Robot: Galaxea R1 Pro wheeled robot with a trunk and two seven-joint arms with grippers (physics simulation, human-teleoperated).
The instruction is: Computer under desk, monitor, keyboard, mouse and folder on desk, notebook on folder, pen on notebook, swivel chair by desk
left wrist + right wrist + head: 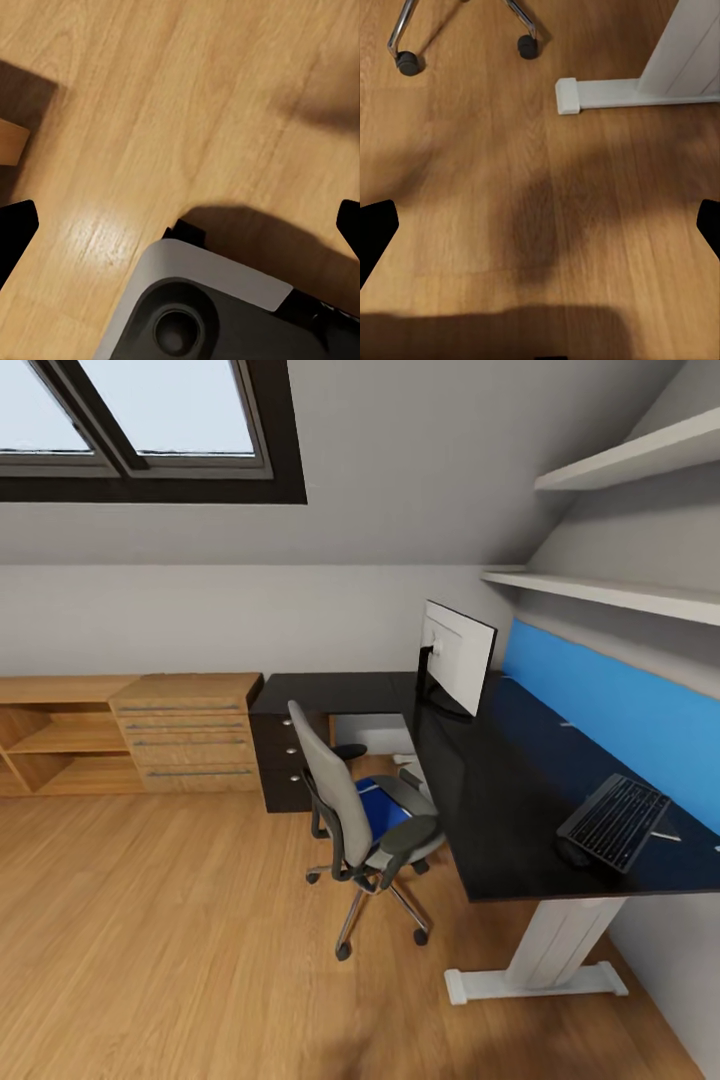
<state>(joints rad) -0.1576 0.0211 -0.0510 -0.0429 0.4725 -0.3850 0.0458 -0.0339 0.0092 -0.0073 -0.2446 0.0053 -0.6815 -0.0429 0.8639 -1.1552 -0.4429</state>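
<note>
1. The desk (500, 780) runs from 12 o'clock round to 3 o'clock in the head view, its glossy black top backed by a blue panel, a white leg (545, 960) on the wood floor (180, 940) at about 5 o'clock.
2. The monitor (457, 657) stands on the desk near the corner, at roughly 1 o'clock, white back facing the room.
3. The keyboard (614, 820) lies on the desktop at 4 o'clock, well apart from the monitor.
4. The swivel chair (358, 820) sits at centre, just beside the desk edge — the blue folder (380, 808) lies on its seat.
5. A wooden dresser (185, 732) stands at 9 o'clock against the wall.
6. The left gripper (180, 225) hangs over floor and the robot's grey base (202, 307); its fingertips (16, 225) are spread wide, holding nothing.
7. The right gripper (540, 225) is likewise released — chair castors (526, 47) and the desk foot (600, 94) lie beyond it.
</note>
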